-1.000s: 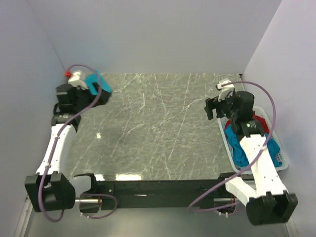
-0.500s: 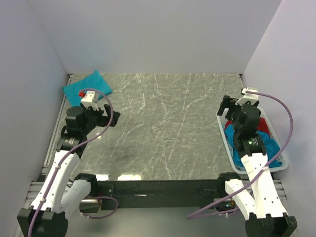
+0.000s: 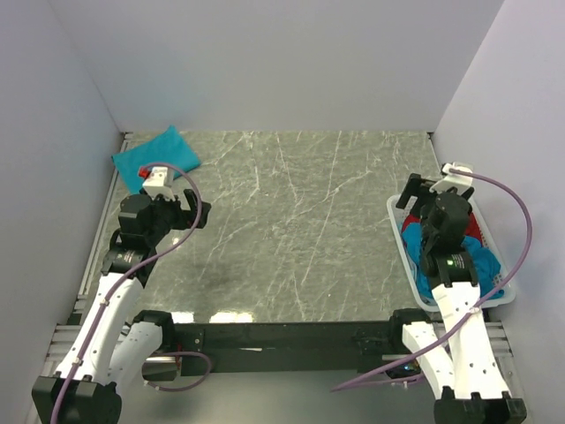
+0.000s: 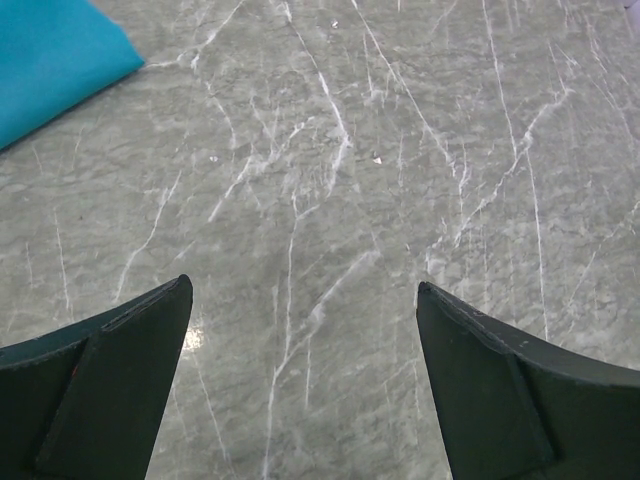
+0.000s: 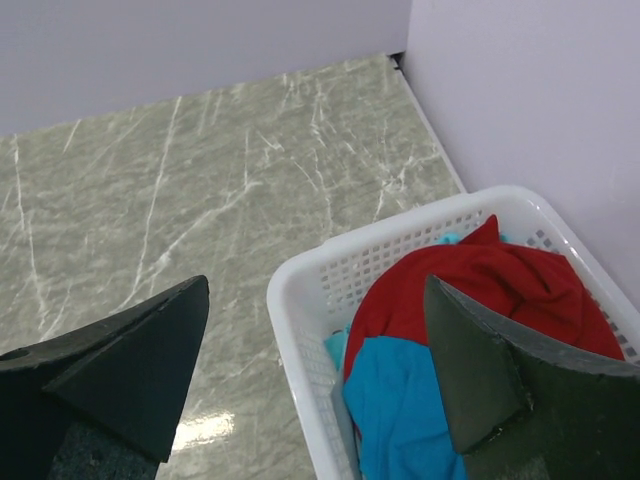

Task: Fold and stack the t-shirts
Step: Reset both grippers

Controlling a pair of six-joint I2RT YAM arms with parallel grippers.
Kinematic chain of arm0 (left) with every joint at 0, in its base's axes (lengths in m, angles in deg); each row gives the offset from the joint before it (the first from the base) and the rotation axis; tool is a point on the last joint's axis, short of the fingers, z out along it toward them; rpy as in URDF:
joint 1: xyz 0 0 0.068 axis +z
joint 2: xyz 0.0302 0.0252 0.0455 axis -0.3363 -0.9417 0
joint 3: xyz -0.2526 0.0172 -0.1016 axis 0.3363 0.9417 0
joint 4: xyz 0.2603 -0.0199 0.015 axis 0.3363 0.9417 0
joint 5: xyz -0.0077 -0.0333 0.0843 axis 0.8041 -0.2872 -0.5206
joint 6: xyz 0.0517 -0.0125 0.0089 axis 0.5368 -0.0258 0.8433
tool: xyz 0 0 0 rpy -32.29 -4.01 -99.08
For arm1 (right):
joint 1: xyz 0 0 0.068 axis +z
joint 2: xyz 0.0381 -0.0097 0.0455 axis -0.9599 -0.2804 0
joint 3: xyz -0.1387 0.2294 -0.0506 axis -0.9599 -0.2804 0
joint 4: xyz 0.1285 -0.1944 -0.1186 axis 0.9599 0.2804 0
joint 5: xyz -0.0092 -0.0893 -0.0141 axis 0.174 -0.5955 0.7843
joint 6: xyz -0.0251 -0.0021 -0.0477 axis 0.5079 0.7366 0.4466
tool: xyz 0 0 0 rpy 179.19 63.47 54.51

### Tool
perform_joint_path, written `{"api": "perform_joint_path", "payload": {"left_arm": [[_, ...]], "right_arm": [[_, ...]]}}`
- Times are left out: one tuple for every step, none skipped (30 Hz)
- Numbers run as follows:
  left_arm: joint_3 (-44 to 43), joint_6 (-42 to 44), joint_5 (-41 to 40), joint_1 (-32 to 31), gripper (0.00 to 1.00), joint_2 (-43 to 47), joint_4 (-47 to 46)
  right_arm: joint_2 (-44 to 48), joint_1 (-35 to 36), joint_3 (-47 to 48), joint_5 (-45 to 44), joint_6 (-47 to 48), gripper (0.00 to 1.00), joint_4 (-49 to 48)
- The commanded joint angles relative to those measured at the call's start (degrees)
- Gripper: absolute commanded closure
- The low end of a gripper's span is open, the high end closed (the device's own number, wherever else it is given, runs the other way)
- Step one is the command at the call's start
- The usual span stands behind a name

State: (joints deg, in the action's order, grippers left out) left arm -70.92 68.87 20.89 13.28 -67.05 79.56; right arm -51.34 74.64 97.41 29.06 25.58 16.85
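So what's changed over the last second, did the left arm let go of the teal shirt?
No, it was already open. The left pincer has pulled back toward its base, open and empty, leaving the folded teal shirt in the far left corner. The right pincer, open, shifted right over the white basket. The red and blue shirts stayed in the basket.

folded shirt (image 3: 155, 155) lies flat on the table (image 3: 291, 230) in the far left corner, behind the left gripper (image 3: 191, 211). basket (image 3: 405, 256) sits at the table's right edge against the wall, with a heap of shirts (image 3: 472, 256) in it. right gripper (image 3: 420, 189) hangs over the basket's far end.
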Motion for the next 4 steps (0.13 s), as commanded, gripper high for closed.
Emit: {"api": "perform_joint_path", "payload": {"left_arm": [[-0.7,0.5,0.1,-0.2,0.01,0.5,-1.8],[-0.7,0.5,0.2,-0.2,0.01,0.4,-1.7],[-0.7,0.5,0.2,-0.3,0.01,0.3,-1.6],[-0.7,0.5,0.1,-0.3,0.00,0.3,-1.5]], "right_arm": [[2.3,-2.4,-1.0,2.9,-0.1,0.08,-0.6],[2.7,-3.6,-1.4,3.9,-0.4,0.08,-0.6],[3.4,-4.5,-1.9,6.8,0.1,0.08,-0.6],[3.8,-5.3,-2.0,8.6,0.9,0.08,-0.7]]}}
